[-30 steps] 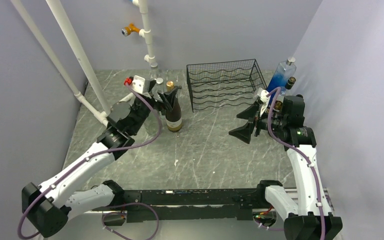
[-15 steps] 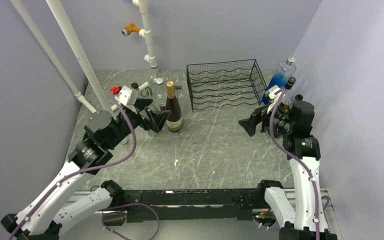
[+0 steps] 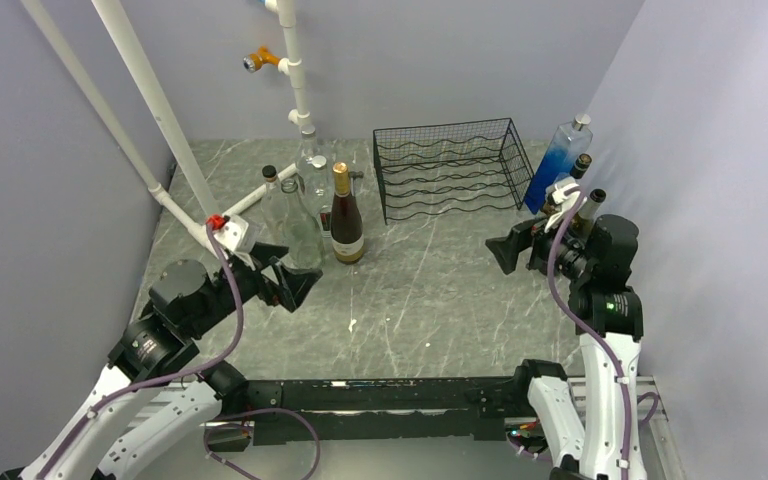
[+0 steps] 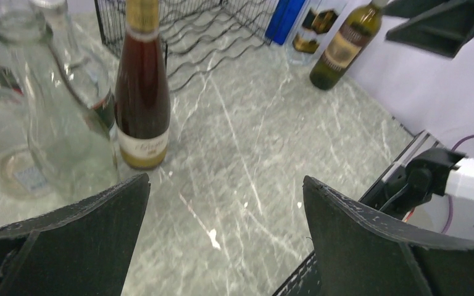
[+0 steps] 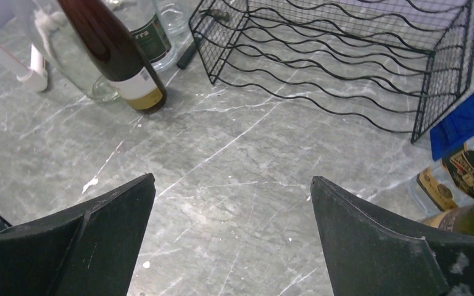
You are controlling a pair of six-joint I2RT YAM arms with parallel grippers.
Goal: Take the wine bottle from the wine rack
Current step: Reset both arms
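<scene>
wine bottle [image 3: 346, 225] now clear of left fingers [image 3: 300, 287], right fingers [image 3: 503, 254] bk too

Robot lab test cell. Plain grey-lilac panel walls [image 3: 460, 60] box in 3 sides of a marble-print tabletop [image 3: 420, 290]. 2 arms, left arm [image 3: 170, 330] and right arm [image 3: 605, 340], sit on a black base rail [image 3: 380, 395] at the near edge, with purple cables [image 3: 235, 310] looped along them. White PVC pipes [image 3: 150, 100] with an orange valve [image 3: 260, 60] stand at the back left. A wire wine rack [image 3: 450, 165] and loose bottles [image 3: 346, 215] are the only household items.
</scene>
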